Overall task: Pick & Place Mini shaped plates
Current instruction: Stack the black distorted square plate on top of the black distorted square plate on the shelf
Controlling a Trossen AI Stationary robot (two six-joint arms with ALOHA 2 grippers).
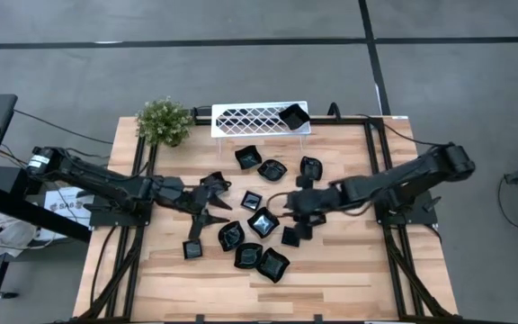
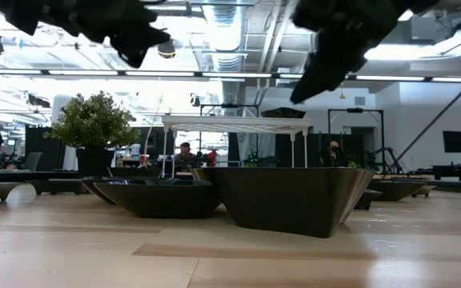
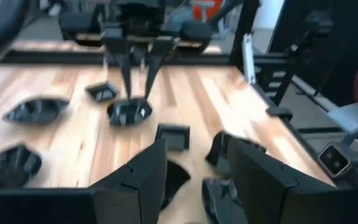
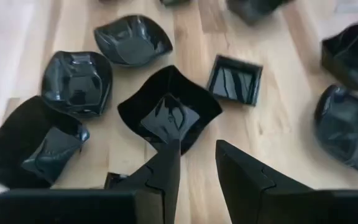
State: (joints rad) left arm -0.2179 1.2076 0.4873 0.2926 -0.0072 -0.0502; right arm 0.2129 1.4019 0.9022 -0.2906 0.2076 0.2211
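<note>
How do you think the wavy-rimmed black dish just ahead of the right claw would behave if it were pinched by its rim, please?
The wavy-rimmed dish looks glossy, with sharp reflections, so it may slip between the fingers of the right claw. It seems to hold a crisp shape, so it is probably stiff rather than floppy. Its base looks flat and its walls are low, so on the table it would likely slide rather than tip.

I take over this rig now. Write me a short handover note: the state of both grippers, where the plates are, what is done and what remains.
Left gripper: jaws open, empty, above the plates on the table's left-centre.
Right gripper: jaws open, empty, over the wavy-rimmed plate at the middle of the table.
Mini plates: about fourteen lie scattered over the wooden table.
Done: one square plate sits on the white lattice rack at the far edge.
Left: all scattered plates remain to be moved.
</note>
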